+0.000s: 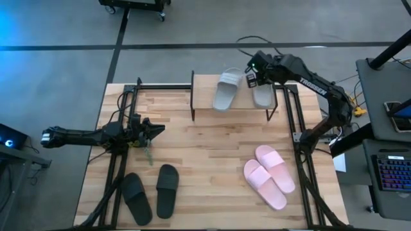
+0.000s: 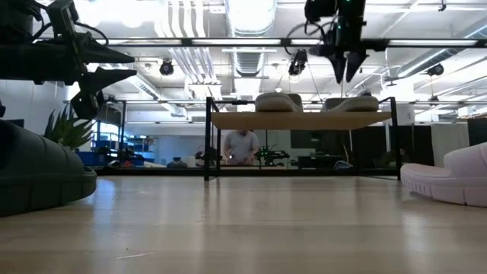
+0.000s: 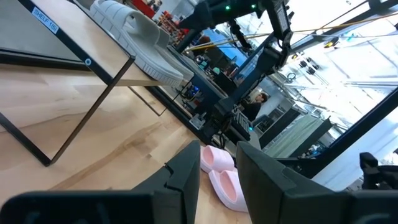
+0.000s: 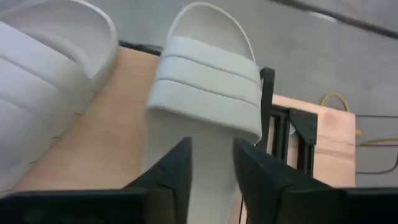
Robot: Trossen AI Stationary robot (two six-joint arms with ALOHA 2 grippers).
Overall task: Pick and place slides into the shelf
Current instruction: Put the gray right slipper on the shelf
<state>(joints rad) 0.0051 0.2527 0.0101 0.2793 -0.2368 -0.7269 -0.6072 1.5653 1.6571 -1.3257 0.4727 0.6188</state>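
Note:
Two grey slides [image 1: 226,88] [image 1: 262,95] lie sole down, side by side, on the top board of the shelf [image 1: 237,114] at the table's far edge. My right gripper [image 1: 253,74] hangs open just above the right grey slide [image 4: 208,87], fingers pointing down, clear of it in the low view [image 2: 346,74]. My left gripper [image 1: 159,128] waits open at the table's left side, above the surface [image 2: 125,65]. The pink pair [image 1: 270,176] lies on the table near right, and the black pair [image 1: 151,194] near left.
Black metal frames [image 1: 122,135] run along both table sides. The shelf's lower tier [image 2: 300,164] stands open toward the near side. Bare wood spreads across the table's middle [image 1: 212,154]. A person [image 2: 242,146] stands in the room beyond the table. Cables lie behind the shelf [image 1: 257,45].

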